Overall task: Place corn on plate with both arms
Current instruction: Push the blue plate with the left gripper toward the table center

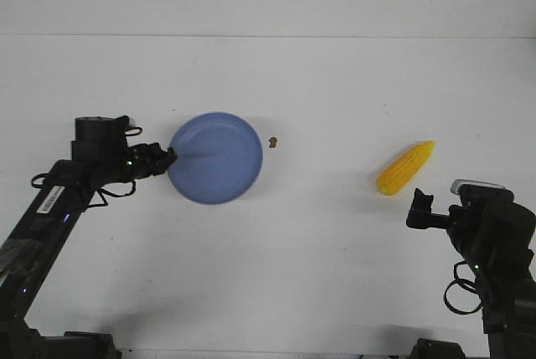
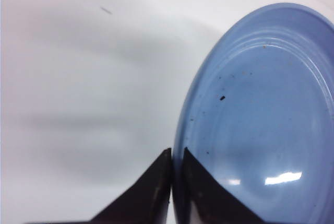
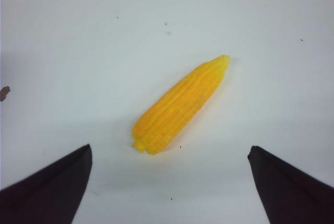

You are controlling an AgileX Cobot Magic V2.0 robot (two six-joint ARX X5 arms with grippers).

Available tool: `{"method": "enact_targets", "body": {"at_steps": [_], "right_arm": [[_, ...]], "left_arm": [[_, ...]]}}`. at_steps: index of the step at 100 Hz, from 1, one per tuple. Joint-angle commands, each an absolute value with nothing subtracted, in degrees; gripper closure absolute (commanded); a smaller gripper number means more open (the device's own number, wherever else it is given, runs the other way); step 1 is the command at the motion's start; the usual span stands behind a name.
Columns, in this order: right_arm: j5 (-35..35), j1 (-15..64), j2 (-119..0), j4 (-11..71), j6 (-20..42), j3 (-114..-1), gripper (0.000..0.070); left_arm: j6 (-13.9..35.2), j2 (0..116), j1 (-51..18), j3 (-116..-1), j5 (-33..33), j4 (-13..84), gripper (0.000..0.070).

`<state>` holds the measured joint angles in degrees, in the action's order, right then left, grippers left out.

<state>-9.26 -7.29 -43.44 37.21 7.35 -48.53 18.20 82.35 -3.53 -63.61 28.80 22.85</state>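
The blue plate (image 1: 216, 158) is held up above the white table left of centre. My left gripper (image 1: 170, 158) is shut on the plate's left rim; in the left wrist view the two fingers pinch the rim of the plate (image 2: 261, 109), with the gripper (image 2: 176, 153) at its edge. The yellow corn (image 1: 406, 167) lies on the table at the right, its pointed tip toward the far right. My right gripper (image 1: 419, 202) is open and empty just in front of the corn. In the right wrist view the corn (image 3: 180, 104) lies beyond the wide-open gripper (image 3: 169, 151).
A small brown speck (image 1: 273, 141) lies on the table just right of the plate; it also shows at the edge of the right wrist view (image 3: 4, 93). The table's far edge (image 1: 268, 37) runs across the back.
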Motion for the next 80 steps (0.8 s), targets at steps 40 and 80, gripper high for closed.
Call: {"method": "enact_targets", "body": {"at_steps": [40, 80], "right_arm": [[-9.4, -7.4, -43.9, 36.7, 7.5, -49.5, 0.0067], [-9.4, -7.4, -43.9, 36.7, 7.5, -49.5, 0.0067]], "left_arm": [[25.2, 81.8, -21.0, -51.6, 23.6, 10.5, 0.0693], [26.5, 81.8, -24.8, -47.5, 21.8, 8.6, 0.0691]]}}
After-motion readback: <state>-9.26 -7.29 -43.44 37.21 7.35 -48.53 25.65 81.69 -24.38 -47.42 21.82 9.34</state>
